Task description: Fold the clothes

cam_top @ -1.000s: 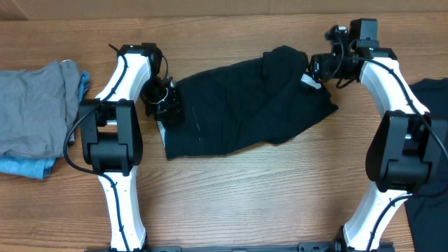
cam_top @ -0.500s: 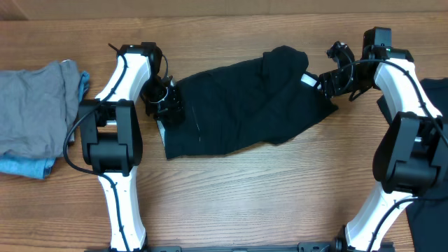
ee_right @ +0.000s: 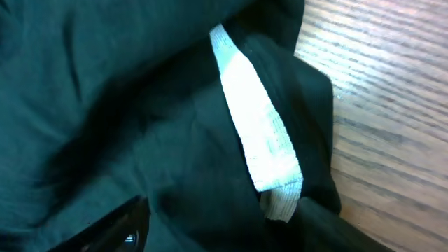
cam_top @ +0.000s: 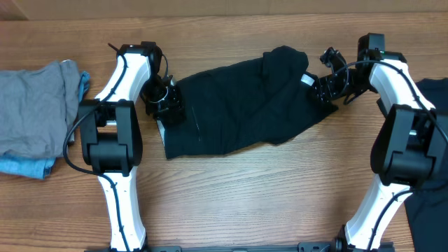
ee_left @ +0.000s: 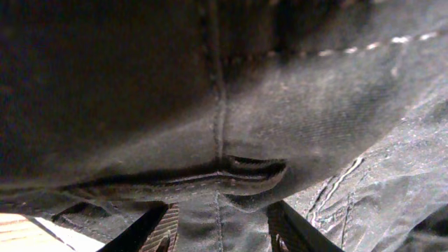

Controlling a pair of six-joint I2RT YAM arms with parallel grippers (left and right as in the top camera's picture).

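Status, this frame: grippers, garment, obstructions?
Left gripper at left edge of black garment, grip unclear. Right gripper at white band, state unclear. Grey garment far left, no obstruction.

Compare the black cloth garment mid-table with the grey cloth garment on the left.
The black cloth garment lies spread out; the grey cloth garment is bunched. The black one lies on the wooden table, the grey one over a light-blue garment. The left end effector and right end effector are at the black one, none at the grey. Both are soft cloth.
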